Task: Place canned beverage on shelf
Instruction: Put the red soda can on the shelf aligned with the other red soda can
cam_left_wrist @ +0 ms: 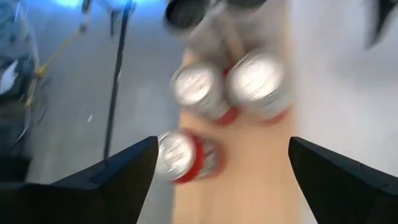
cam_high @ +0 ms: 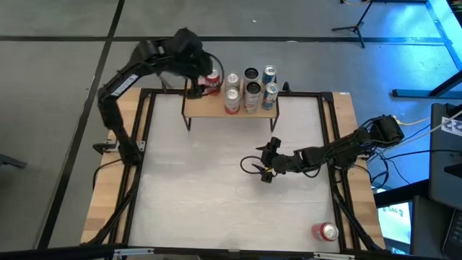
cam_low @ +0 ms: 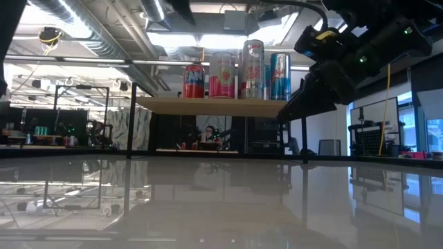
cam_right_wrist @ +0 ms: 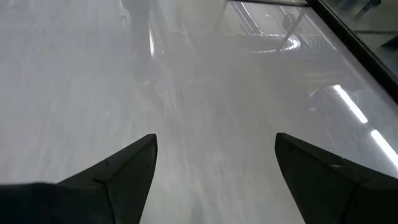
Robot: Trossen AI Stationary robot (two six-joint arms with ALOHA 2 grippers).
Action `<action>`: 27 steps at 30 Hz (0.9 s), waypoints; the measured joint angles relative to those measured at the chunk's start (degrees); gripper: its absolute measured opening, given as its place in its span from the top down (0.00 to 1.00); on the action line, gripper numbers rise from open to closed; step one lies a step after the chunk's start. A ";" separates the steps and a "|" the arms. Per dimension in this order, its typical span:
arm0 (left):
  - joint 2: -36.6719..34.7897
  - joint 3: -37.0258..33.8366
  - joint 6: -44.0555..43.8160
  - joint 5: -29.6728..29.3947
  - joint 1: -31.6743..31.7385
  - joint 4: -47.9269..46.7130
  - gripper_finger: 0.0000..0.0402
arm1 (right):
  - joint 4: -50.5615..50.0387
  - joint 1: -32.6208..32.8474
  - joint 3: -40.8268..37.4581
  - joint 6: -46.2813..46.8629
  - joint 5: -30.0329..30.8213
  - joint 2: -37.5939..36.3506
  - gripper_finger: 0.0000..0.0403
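Hovering over the left end of the low light-wood shelf on thin black legs [cam_high: 216, 110], the left gripper [cam_left_wrist: 217, 168] spreads its fingers above a red can [cam_high: 212, 83] that stands there beside six taller cans [cam_high: 250, 89]. Mid-table, the right gripper [cam_high: 254, 167] hangs open over bare white tabletop [cam_high: 202, 209]. Another red beverage can [cam_high: 325, 231] lies near the table's front right corner.
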 joint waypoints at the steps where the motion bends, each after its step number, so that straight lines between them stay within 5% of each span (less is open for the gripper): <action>1: -0.94 0.02 -1.05 1.24 -1.29 0.00 0.13 | 0.02 0.01 0.00 -0.40 0.00 0.00 0.20; 9: -5.54 -6.20 -9.02 0.69 -15.53 0.17 0.13 | 0.35 0.85 0.00 -2.66 -0.15 0.00 0.20; 18: -11.41 -30.09 -18.76 -21.38 -32.47 12.05 0.13 | -1.87 8.04 1.34 -1.23 2.18 -0.50 0.20; 27: -15.37 -52.91 -29.76 -23.15 -46.95 32.64 0.13 | -20.47 15.89 10.04 7.30 5.37 -0.76 0.20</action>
